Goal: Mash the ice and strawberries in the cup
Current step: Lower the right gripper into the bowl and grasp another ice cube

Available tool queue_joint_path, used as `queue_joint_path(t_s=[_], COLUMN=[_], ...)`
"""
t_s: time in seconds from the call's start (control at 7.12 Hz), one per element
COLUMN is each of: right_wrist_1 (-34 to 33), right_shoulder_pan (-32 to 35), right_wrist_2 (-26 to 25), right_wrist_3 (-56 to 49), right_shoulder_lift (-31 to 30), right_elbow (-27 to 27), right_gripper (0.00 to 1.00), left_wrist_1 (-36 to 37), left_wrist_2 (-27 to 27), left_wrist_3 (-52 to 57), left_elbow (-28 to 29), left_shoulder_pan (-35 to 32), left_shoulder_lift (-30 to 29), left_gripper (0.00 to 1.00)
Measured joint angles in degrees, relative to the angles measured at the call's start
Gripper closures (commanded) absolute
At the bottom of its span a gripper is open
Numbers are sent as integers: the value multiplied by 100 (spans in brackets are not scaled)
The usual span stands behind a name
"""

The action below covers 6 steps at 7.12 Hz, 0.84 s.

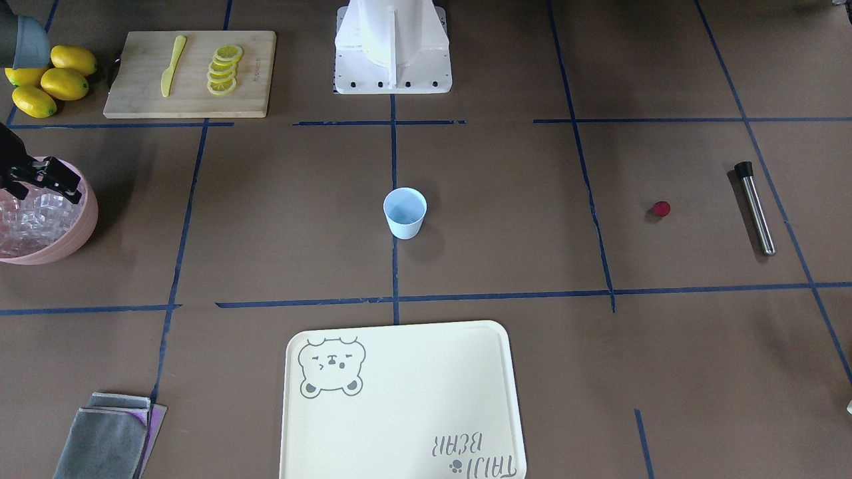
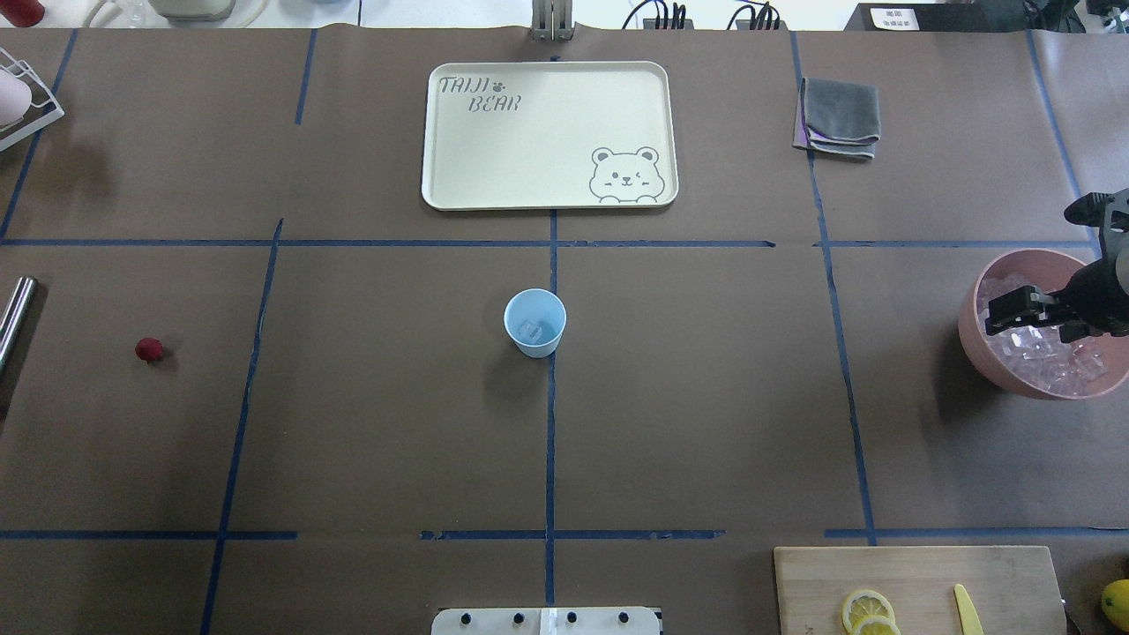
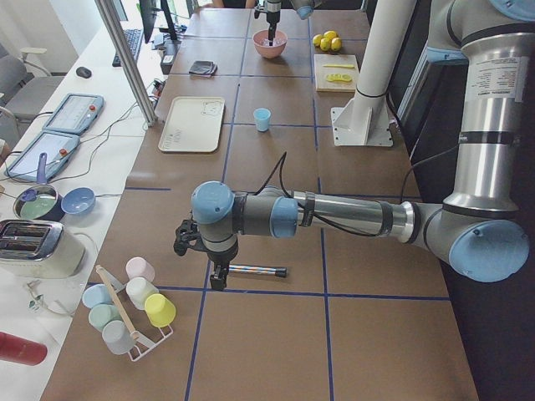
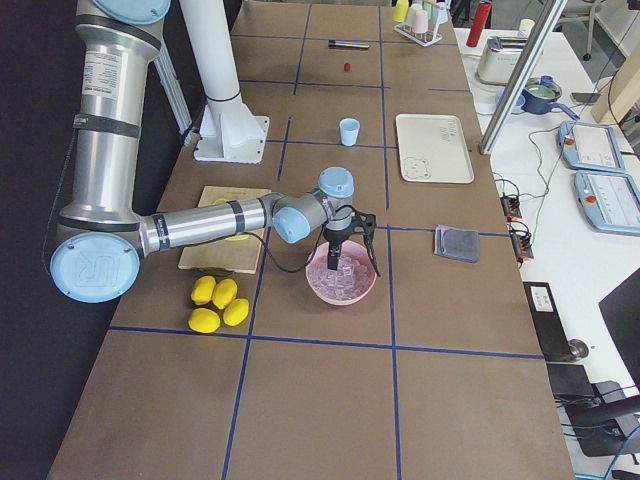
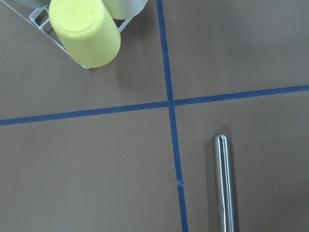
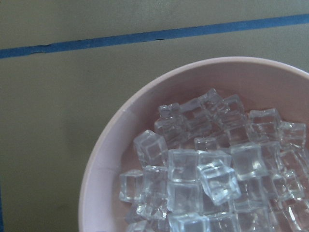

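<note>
1. The right arm (image 4: 200,225) lies low over the table's right end. The right gripper (image 4: 353,268) points down with its fingers spread, above the ice (image 6: 203,174) in the pink bowl (image 2: 979,339).
2. The left arm (image 3: 351,215) stretches to the table's left end. The left gripper (image 3: 199,263) hangs above the steel rod (image 5: 224,183); I cannot tell whether it is parted or closed.
3. The cup (image 2: 534,323) stands at the table's centre and holds one cube.
4. The strawberry (image 2: 149,349) lies near the left edge.
</note>
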Motion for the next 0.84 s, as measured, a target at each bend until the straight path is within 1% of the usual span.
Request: queue_joint_path(t_s=[0.28, 0.56, 0.7, 0.84], right_wrist_1=[-6, -6, -7, -6], right_shoulder_pan=[-13, -16, -16, -16], right_wrist_2=[-60, -73, -78, -82], right_wrist_3=[-18, -21, -22, -22], right_shoulder_lift=[-28, -38, -40, -40], right_elbow=[-11, -31, -42, -46], right_gripper=[13, 23, 27, 27], left_wrist_1=[0, 0, 0, 0], left_wrist_2=[0, 0, 0, 0], left_wrist_3=[0, -4, -4, -7], left_elbow=[-1, -1, 0, 1], left_shoulder_pan=[0, 0, 0, 0], left_shoulder_lift=[0, -3, -2, -3], left_gripper=[0, 0, 0, 0])
